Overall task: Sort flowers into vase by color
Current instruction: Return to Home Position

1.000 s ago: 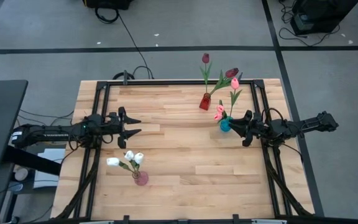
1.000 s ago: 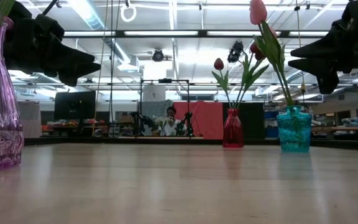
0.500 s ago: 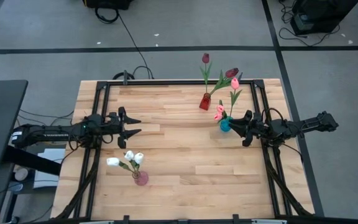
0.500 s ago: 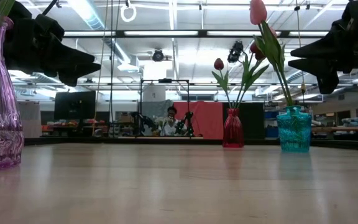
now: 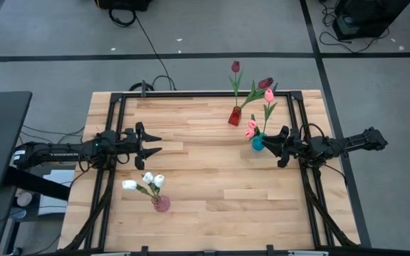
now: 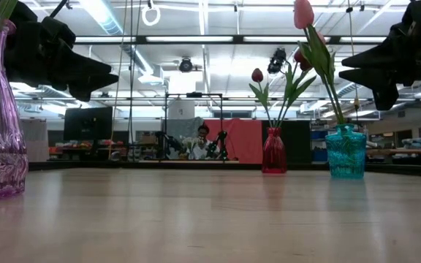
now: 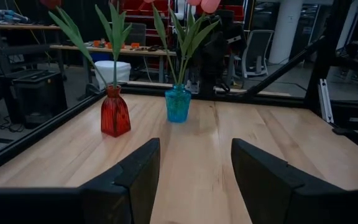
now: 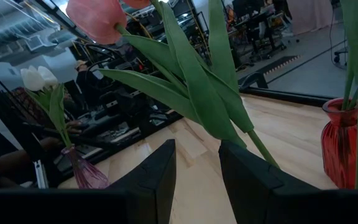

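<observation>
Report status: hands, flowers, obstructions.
Left hand open, empty. Right hand open, beside blue vase. Pink tulips in it; none lying loose. Nothing in the way.

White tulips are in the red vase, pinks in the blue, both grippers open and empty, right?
No: the white tulips stand in the purple vase, as the high view shows. Pinks in the blue vase, left gripper and right gripper open and empty: correct.

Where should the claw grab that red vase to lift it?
Probably the narrow neck of the red vase, just under its lip, coming in level across the table. The body widens below the neck, and the tulips stick up out of the mouth, blocking a grab from above.
</observation>
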